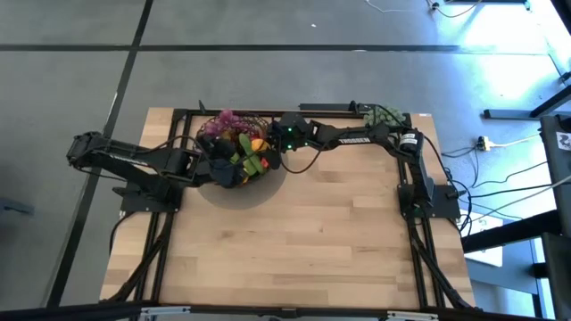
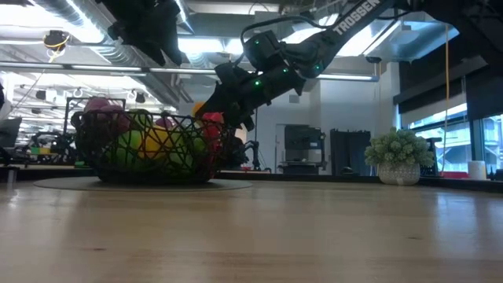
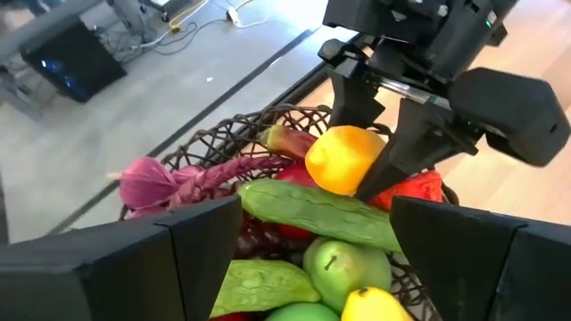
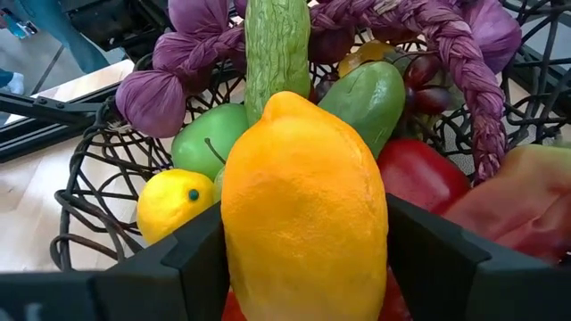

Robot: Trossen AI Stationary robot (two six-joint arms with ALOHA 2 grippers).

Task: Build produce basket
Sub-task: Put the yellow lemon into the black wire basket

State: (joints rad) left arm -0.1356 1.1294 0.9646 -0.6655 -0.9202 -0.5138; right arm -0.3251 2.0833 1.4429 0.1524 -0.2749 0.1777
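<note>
Right now the right gripper (image 3: 379, 152) is over the basket (image 1: 234, 147), and its fingers (image 4: 192, 254) are squeezed on a big yellow-orange lemon (image 4: 303, 214), one finger on each side. The lemon hangs just above the pile, not yet set down. The basket sits at the far side of the surface (image 1: 303, 241), toward the left, and it is already heaped with produce. That is the worry. If the fingers let go up here, the lemon could land on the round fruits, roll off and tip over the rim, because the pile is tall and nothing on top is flat. The fingers could also bump the cucumber (image 3: 317, 212), which lies across the top right under the lemon, and push it out. The lemon is egg-shaped, and in the right wrist view its long way runs along the fingers, with its bumpy tip pointing away from the wrist toward the pile. The left gripper (image 1: 216, 169) hangs over the near left rim of the basket with its fingers spread wide and nothing in them.
</note>
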